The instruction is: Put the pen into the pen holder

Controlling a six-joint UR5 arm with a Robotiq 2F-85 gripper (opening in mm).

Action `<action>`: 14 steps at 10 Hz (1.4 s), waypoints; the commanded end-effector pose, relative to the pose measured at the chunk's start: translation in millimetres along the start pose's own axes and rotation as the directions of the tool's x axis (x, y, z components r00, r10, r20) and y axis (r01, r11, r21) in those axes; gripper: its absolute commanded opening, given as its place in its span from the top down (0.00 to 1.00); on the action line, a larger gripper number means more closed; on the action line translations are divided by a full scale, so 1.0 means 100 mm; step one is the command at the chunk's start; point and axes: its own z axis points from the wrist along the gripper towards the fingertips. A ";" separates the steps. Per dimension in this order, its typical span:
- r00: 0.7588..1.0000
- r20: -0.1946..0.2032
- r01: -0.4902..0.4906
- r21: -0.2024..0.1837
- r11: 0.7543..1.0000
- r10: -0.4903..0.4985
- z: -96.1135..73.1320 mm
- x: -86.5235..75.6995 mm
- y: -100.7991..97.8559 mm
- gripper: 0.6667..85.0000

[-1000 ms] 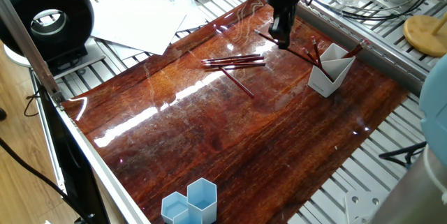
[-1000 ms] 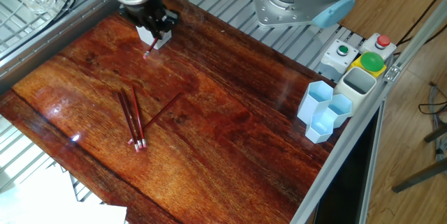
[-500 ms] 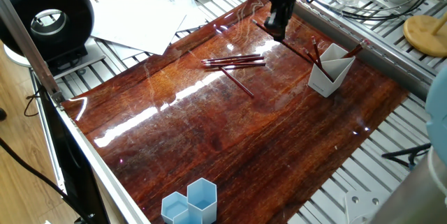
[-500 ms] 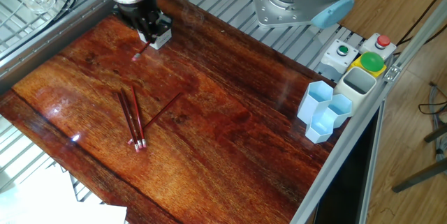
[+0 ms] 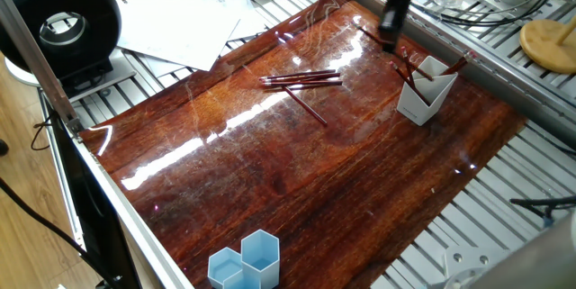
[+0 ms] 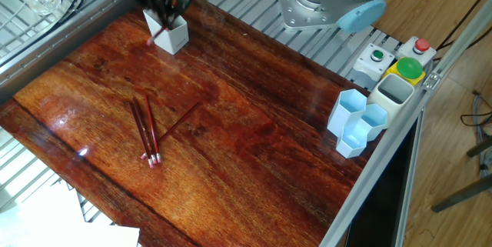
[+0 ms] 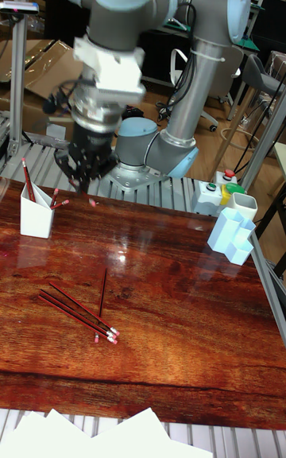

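The white pen holder (image 5: 423,98) (image 6: 172,36) (image 7: 35,217) stands near the far edge of the wooden table and has a few red pens sticking out of it. My gripper (image 5: 390,37) (image 6: 160,5) (image 7: 83,180) hovers just beside and above it, blurred by motion. It is shut on a red pen (image 5: 371,35) (image 7: 91,200) that hangs tilted, with its pink end low. More red pens (image 5: 301,79) (image 6: 144,128) (image 7: 75,308) lie side by side mid-table, and one more (image 5: 307,107) lies at an angle next to them.
Light blue hexagonal cups (image 5: 245,262) (image 6: 356,122) (image 7: 233,239) stand at the table's edge. Beside them is a button box (image 6: 400,66). White paper sheets (image 5: 180,19) and a black round device (image 5: 63,23) lie off the wood. The arm's base (image 6: 330,1) is behind the table.
My gripper has carried the pen a little sideways and up, close by the pen holder. The loose pens have not moved.
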 end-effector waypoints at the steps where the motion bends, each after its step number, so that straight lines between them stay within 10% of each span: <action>1: 0.988 0.115 0.094 0.052 0.994 -0.100 -0.04 0.00 -0.18 1.00; 7: 0.997 0.062 -0.038 0.022 0.999 0.037 -0.02 0.14 -0.14 1.00; 11: 0.976 0.216 -0.020 -0.009 1.000 0.022 -0.12 -0.20 -0.06 1.00; 14: 0.960 0.278 0.014 0.040 0.999 -0.025 -0.11 0.04 -0.28 1.00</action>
